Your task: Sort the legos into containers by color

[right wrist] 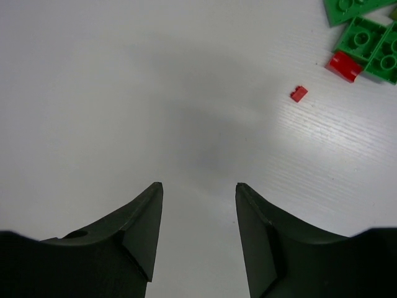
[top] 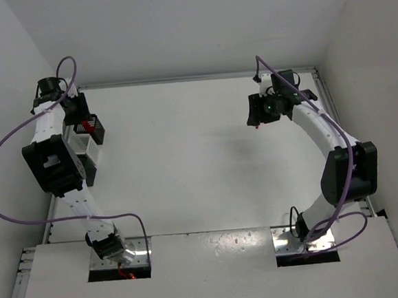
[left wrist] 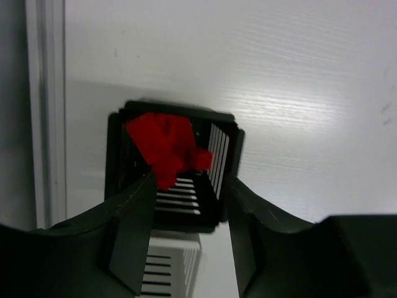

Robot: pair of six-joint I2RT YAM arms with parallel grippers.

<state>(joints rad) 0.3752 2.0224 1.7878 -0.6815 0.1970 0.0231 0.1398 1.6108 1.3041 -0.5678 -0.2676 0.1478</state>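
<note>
a heap of red legos (left wrist: 162, 146), too bunched to be counted, is seen inside one black slatted bin (left wrist: 180, 109), against which a white slatted bin (left wrist: 173, 261) is set. the left gripper (left wrist: 188, 180) is held above the black bin, jaws apart, nothing clamped. the right gripper (right wrist: 197, 186) is held over the table (right wrist: 93, 93), jaws apart, nothing between them. beyond it three green plates (right wrist: 361, 36), one red brick (right wrist: 344, 66) lying aslant and one tiny red piece (right wrist: 298, 94) are seen.
</note>
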